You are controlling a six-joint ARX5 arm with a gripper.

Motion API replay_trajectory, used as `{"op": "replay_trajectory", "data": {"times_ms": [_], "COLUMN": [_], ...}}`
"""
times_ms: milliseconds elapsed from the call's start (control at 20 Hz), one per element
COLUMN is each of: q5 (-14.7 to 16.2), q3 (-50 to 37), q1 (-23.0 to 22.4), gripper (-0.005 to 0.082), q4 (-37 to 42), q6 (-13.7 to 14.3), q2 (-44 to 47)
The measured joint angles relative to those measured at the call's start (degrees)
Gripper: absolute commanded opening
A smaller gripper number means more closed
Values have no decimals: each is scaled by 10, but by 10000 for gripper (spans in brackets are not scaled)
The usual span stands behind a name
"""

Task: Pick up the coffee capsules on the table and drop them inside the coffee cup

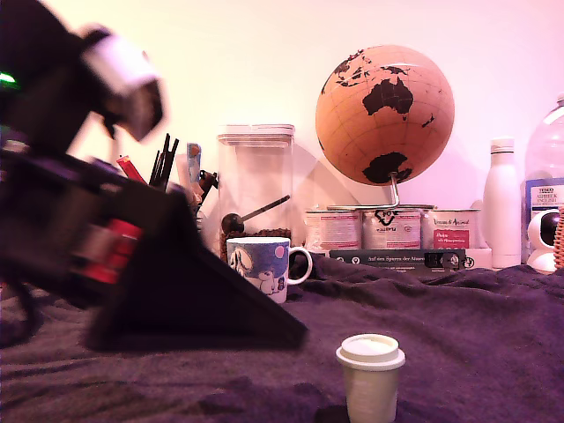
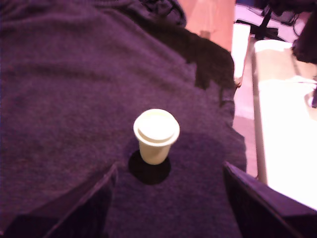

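1. Cream-white coffee capsule [image 2: 156,136] stands upright, rim up, on the purple-grey table [image 2: 59,99], well in front of the coffee cup [image 1: 261,266].
2. It looks light, stiff and smooth; gripping the tapered wall beneath the rim seems safest.
3. Fingers [image 2: 74,208] are spread apart, empty, just short of the capsule.

"TESCO" on bottle label [image 1: 544,196]

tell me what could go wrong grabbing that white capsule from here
The cream capsule stands on its narrow end on wrinkled cloth, so a finger brushing it could tip it. The open gripper has not yet closed around it. The mug sits apart, so a weak grip may drop it on the way.
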Motion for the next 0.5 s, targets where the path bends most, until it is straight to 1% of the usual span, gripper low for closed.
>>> {"op": "replay_trajectory", "data": {"times_ms": [250, 500], "q5": [-1, -1], "q3": [20, 69], "q1": [-6, -16], "gripper": [621, 621], "q4": [-30, -75], "q6": [-2, -8], "q2": [17, 54]}}
